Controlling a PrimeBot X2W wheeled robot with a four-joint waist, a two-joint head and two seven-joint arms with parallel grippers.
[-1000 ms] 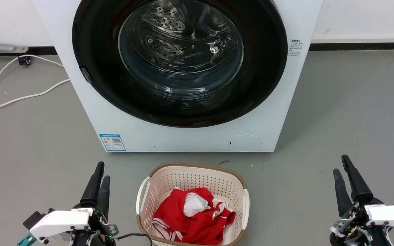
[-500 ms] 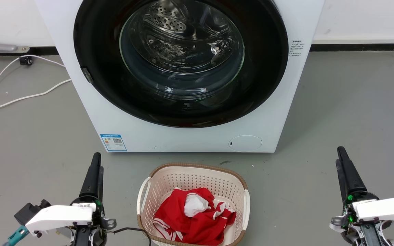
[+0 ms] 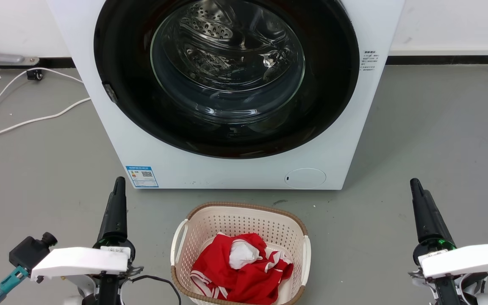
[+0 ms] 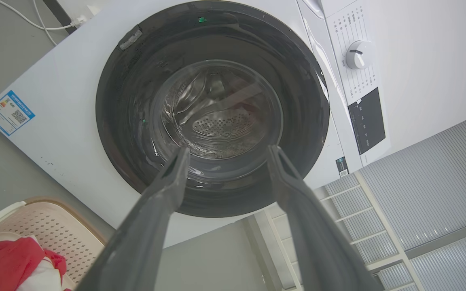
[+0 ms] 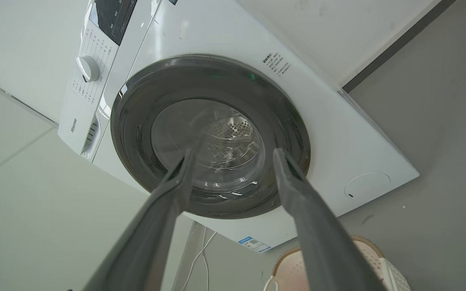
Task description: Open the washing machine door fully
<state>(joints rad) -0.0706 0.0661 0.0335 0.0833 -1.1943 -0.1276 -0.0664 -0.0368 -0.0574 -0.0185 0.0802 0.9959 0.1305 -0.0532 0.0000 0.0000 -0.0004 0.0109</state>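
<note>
The white washing machine (image 3: pixel 227 171) stands straight ahead on the grey floor. Its washing machine door (image 3: pixel 227 72), a black rim around clear glass, lies flat against the front and is shut; a small grey catch (image 3: pixel 109 92) sits on its left edge. My left gripper (image 3: pixel 118 184) hangs low at the left, well short of the machine, fingers edge-on. In the left wrist view the left gripper (image 4: pixel 229 150) is open and empty, pointing at the door (image 4: pixel 212 109). My right gripper (image 3: pixel 415 186) hangs low at the right. The right gripper (image 5: pixel 236 151) is open too, aimed at the door (image 5: pixel 210 137).
A cream laundry basket (image 3: pixel 183 231) holding red and white clothing (image 3: pixel 244 267) sits on the floor between my grippers, just in front of the machine. White cables (image 3: pixel 15 123) trail over the floor at the left. The control dial (image 4: pixel 356 54) is on the machine's top panel.
Both wrists have rolled, so each gripper's fingers now line up edge-on in the head view, and the tips have risen slightly towards the machine. The door has not moved.
</note>
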